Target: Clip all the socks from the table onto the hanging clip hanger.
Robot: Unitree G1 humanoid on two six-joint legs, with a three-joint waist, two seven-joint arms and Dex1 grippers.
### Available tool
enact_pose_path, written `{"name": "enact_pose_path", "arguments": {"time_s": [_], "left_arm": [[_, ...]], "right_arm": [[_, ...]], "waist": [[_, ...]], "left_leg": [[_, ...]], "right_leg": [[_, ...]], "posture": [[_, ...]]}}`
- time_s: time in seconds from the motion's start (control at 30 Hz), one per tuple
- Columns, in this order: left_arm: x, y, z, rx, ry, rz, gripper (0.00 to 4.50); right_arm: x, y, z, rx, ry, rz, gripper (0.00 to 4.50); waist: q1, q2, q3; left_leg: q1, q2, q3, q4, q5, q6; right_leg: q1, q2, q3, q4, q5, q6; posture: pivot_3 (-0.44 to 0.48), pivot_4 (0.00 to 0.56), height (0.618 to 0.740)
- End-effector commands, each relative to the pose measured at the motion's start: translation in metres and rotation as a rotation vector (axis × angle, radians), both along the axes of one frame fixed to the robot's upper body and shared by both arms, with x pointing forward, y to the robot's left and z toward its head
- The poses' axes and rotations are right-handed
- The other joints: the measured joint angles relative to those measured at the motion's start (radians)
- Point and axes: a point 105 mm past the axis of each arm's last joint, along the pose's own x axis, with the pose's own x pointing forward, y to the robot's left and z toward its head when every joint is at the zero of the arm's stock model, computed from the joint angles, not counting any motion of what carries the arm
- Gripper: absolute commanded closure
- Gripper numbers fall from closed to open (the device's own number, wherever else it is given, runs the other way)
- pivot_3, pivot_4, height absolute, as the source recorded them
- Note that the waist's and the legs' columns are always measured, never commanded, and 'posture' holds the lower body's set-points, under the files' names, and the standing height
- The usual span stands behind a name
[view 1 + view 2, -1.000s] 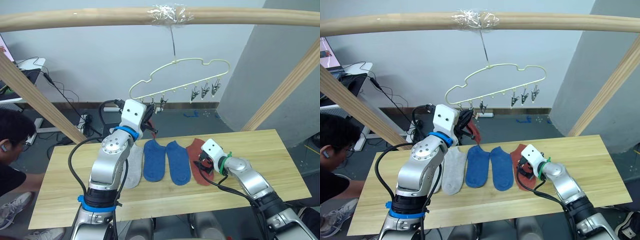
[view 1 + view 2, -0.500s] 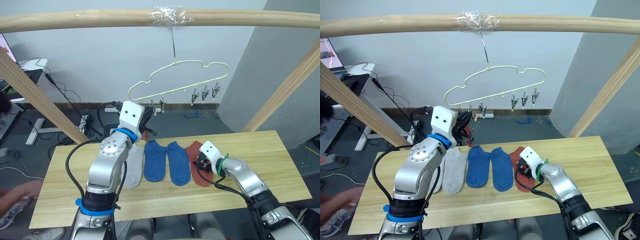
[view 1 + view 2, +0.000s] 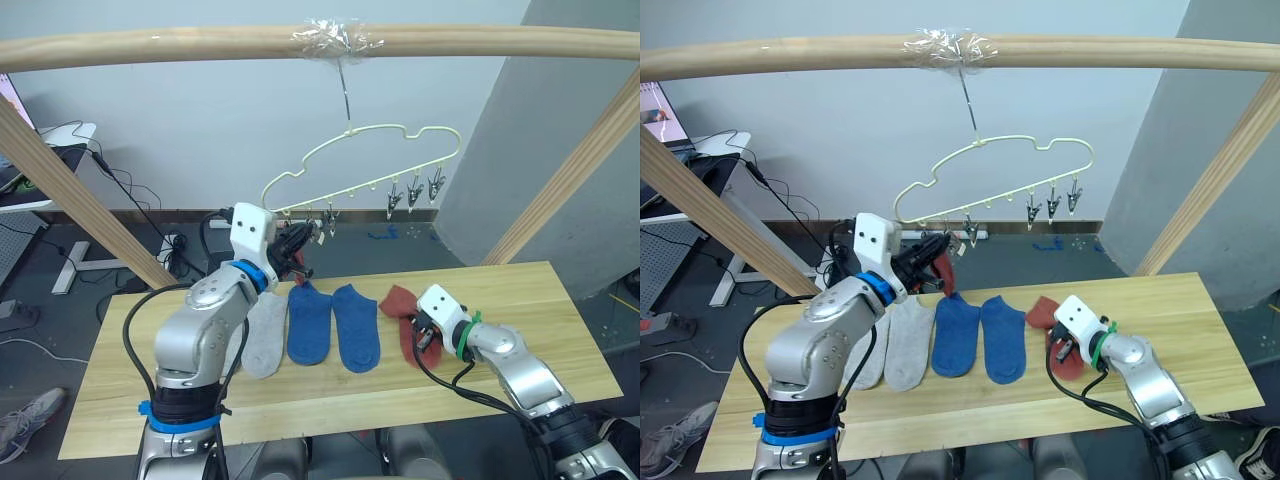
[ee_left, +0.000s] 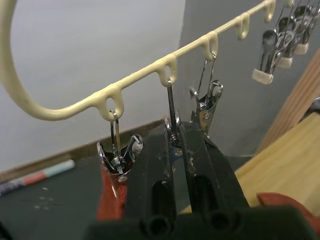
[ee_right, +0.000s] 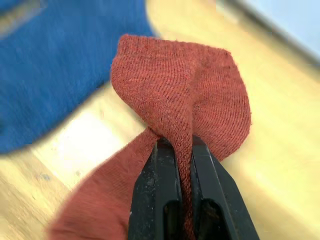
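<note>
1. Table point(image 3: 560, 300): grey socks point(image 3: 908, 340) lie toward its left edge, blue socks point(image 3: 980, 335) at the middle, a red sock point(image 3: 1052, 330) right of them
2. Pole point(image 3: 150, 45) spans the top; the hanger point(image 3: 365, 160) hangs from it by its hook above the table's far edge
3. Left gripper point(image 4: 179, 137), raised at the hanger, fingers pressed on a clip point(image 4: 172, 117); a second red sock point(image 3: 943, 268) hangs beside it
4. Right gripper point(image 5: 176, 150) pinches the red sock's bunched fold just above the table, near its right half
</note>
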Motion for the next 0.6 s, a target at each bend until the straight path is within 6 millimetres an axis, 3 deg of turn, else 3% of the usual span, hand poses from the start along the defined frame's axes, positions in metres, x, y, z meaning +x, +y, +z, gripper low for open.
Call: {"name": "enact_pose_path", "arguments": {"time_s": [0.03,0.23,0.6], "left_arm": [[-0.005,0.006,-0.009,-0.07,0.125,-0.038,4.5],[-0.011,0.008,0.001,-0.238,0.239,-0.125,4.5],[-0.019,0.008,0.012,-0.372,0.331,-0.205,4.5]], "right_arm": [[-0.007,0.014,0.036,0.054,-0.128,0.06,4.47],[-0.033,0.046,0.072,0.146,-0.251,0.214,4.47],[-0.042,0.072,0.09,0.234,-0.341,0.316,4.47]], "waist": [[0.001,0.0,0.0],[0.002,0.0,0.0],[0.003,0.0,0.0]], "left_leg": [[0.0,0.0,0.0,0.0,0.0,0.0],[0.0,0.0,0.0,0.0,0.0,0.0],[0.0,0.0,-0.001,0.0,0.001,-0.002]], "right_leg": [[0.0,0.0,0.0,0.0,-0.001,0.001],[0.0,0.0,0.0,0.0,0.0,0.0],[0.0,0.0,0.0,-0.001,0.001,-0.001]], "posture": [[-0.063,0.186,0.74],[-0.069,0.194,0.74],[-0.067,0.201,0.74]]}}
